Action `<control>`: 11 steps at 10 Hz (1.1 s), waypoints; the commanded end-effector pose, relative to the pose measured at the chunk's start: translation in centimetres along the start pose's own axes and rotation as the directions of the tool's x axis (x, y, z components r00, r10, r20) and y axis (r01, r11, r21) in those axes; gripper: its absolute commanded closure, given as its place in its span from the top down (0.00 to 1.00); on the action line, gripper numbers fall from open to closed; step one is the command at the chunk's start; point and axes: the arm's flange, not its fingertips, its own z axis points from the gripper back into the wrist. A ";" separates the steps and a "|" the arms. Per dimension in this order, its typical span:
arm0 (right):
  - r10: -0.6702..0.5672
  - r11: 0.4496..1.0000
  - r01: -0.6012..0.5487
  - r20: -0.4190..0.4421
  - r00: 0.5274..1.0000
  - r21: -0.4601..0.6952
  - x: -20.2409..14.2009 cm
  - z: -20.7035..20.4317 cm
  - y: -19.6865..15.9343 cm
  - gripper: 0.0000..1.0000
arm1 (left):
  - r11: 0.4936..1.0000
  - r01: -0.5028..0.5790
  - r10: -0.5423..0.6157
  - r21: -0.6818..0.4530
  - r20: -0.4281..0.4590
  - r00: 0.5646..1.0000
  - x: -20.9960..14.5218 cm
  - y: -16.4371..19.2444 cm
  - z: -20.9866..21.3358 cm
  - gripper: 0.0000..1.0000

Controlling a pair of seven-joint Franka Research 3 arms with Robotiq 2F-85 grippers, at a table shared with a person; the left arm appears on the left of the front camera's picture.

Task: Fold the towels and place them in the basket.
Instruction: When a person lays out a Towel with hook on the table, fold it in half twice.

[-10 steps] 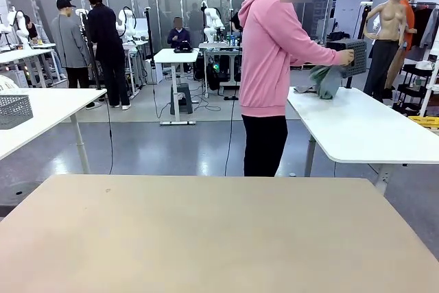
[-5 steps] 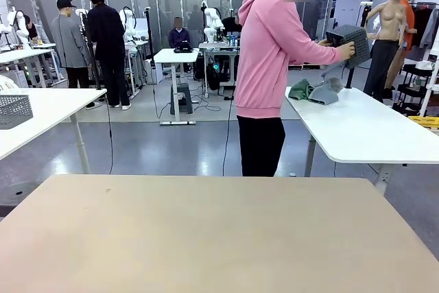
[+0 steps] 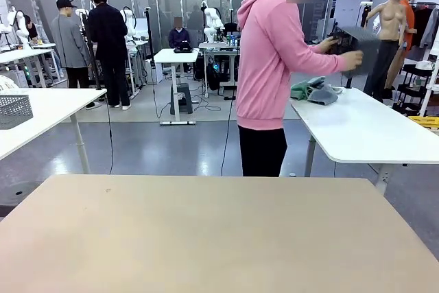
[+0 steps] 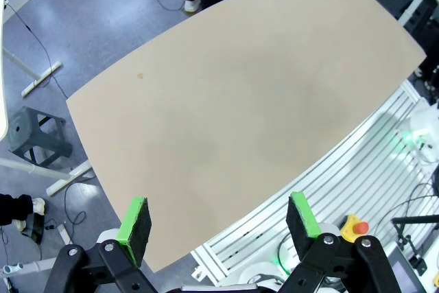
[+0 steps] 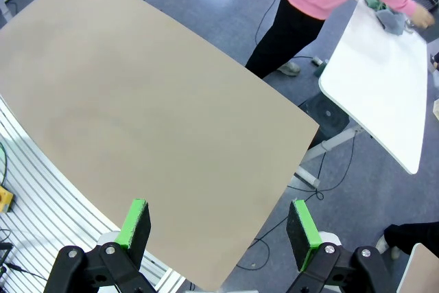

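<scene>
– towels first: where do they lie?
– light grey-blue terry cloth towels (image 3: 322, 93) sit crumpled in a small heap on the white side worktop (image 3: 370, 132), off to the right and well apart from the robot. i cannot tell how many. a bunched green cloth (image 3: 299, 90) touches the heap on its left.
– and the basket?
– the dark grey rectangular metal-mesh basket (image 3: 358, 46) is in the air above that heap, blurred, gripped by the hands (image 3: 352, 62) of a person in a pink hoodie (image 3: 271, 53) who stands at the near end of the white worktop.
– what of the claws?
– the left claw (image 4: 218, 216) hangs released, its green pads wide apart, over the wide pale beige worktop (image 4: 240, 101) in front of the robot. the right claw (image 5: 218, 219) is released too, above the same beige surface. in the right wrist view the person leans over the white worktop, and the cloth heap lies just beside the outstretched arm.
</scene>
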 end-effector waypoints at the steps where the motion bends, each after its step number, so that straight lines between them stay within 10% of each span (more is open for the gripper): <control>1: -0.001 1.000 0.001 -0.001 1.000 0.000 0.1 0.0 -0.1 1.00 | 1.000 0.002 -0.002 0.002 -0.005 1.000 0.3 0.1 0.3 1.00; 11: -0.001 1.000 0.001 -0.001 1.000 0.000 0.1 0.0 -0.1 1.00 | 1.000 0.002 -0.002 0.002 -0.005 1.000 0.3 0.1 0.3 1.00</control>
